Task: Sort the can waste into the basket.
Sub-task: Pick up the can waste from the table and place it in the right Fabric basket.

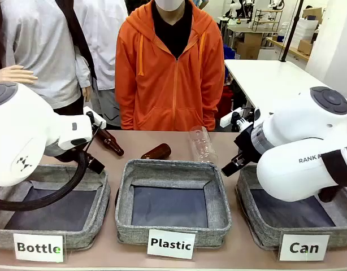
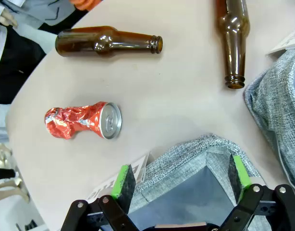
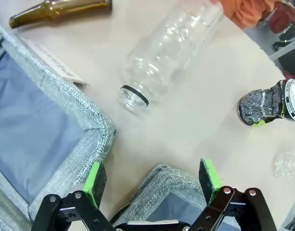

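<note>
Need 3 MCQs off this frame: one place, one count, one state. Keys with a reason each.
1. Where is the crushed red can?
A. inside a bin
B. on the table beside a grey bin
C. held in a gripper

2. How many brown glass bottles lie in the left wrist view?
A. one
B. two
C. four

3. What state is the right gripper in?
A. open, empty
B. shut on a can
C. shut on a bottle

Key:
1 B, it lies on bare tabletop off the bin's corner.
2 B, two lie beyond the can.
3 A, its green pads stand wide apart, gripping nothing.
</note>
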Robot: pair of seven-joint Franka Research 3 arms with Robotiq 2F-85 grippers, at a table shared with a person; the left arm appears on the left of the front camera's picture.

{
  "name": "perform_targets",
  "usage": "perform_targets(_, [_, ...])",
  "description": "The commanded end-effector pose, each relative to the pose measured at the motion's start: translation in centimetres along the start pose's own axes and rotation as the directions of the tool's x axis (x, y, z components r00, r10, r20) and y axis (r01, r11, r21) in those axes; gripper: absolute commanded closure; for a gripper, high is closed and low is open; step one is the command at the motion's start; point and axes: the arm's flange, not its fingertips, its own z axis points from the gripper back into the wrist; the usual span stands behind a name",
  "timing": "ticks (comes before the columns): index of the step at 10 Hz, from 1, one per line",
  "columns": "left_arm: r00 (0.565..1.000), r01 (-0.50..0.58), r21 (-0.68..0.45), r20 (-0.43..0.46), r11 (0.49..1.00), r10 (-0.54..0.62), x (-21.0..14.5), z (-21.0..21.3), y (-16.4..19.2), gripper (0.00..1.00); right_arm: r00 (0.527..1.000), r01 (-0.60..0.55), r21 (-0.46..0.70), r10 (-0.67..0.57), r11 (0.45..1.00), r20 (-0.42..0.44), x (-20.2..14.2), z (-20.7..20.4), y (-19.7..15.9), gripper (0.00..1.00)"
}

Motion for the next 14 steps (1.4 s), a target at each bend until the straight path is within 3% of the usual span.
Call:
perform_targets(1, [1.0, 0.0, 0.0, 0.0, 1.0, 0.0, 0.01, 0.01, 0.0, 0.0, 1.0, 0.0, 0.0, 0.0, 1.0, 0.0, 0.0, 0.0, 0.0, 0.0])
perform_targets(14, [1.0, 0.0, 0.0, 0.0, 1.0, 0.0, 0.01, 0.01, 0.0, 0.0, 1.0, 0.0, 0.0, 0.0, 1.0, 0.0, 0.0, 0.0, 0.0, 0.0])
